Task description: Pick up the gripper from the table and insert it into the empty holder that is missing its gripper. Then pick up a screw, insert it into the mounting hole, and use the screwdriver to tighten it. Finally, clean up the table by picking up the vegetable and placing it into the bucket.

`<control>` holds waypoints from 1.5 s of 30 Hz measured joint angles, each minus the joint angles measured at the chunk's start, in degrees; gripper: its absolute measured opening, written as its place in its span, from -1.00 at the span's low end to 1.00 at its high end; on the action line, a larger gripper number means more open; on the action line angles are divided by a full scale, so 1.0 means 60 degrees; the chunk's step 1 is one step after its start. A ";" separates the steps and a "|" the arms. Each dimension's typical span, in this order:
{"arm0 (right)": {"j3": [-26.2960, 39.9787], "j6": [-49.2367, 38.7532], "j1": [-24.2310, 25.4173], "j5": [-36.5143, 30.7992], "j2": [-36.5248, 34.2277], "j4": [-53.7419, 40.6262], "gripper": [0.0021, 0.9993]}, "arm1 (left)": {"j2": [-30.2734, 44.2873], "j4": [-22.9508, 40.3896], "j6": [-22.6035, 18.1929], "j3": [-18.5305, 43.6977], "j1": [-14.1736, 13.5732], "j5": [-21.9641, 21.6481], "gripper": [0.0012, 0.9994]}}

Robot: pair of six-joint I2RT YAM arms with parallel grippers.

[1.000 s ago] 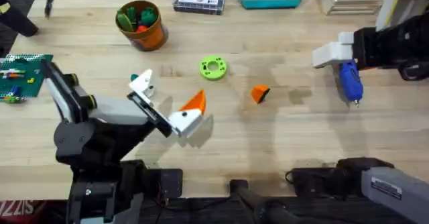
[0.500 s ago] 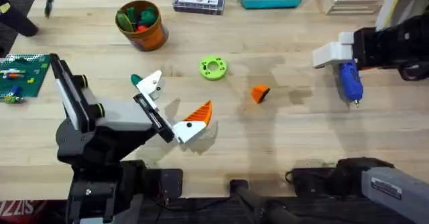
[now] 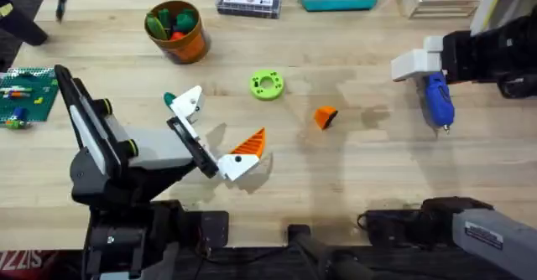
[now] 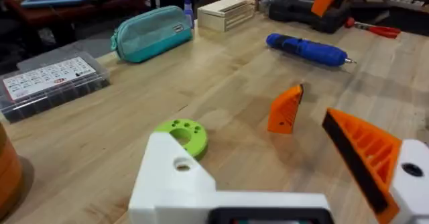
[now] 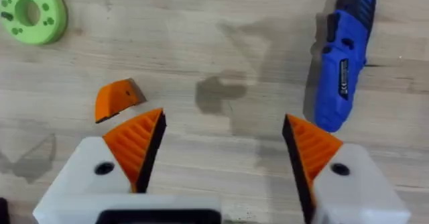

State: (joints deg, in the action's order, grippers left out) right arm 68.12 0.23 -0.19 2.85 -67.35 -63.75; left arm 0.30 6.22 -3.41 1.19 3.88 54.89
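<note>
The right pincer [image 5: 221,157] hangs over the table [image 3: 352,167] with both orange-padded fingers spread wide apart and nothing between them. Just ahead of its left finger lies the loose orange fingertip [image 5: 115,98], the piece to be picked up; just beside its right finger lies the blue screwdriver [image 5: 342,63]. A descent aimed slightly off could clip the screwdriver and roll it, or push the small wedge flat across the wood instead of trapping it.

The left pincer [image 3: 212,133] is also spread apart and empty, with one finger carrying its orange pad and the other ending in a bare white holder [image 4: 177,177]. The fingertip [image 4: 287,108] lies well ahead of it, past the green disc [image 3: 267,85]. If the wedge is gripped crooked, its dark base will likely not line up with the holder and may jam or drop.

A small dark green vegetable [image 3: 170,99] appears to lie just behind the holder; a swing of this arm could knock it away from the orange bucket [image 3: 189,44], which stands farther off.
</note>
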 joint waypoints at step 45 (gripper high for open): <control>0.0018 -0.1872 -0.4663 0.0838 -0.4189 0.0951 0.80 | 0.0000 0.0000 -0.0114 0.0000 0.0000 0.0004 0.96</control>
State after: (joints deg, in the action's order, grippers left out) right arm 68.23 -11.00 -28.16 7.88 -92.49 -58.04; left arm 0.30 6.22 -4.10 1.19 3.88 54.92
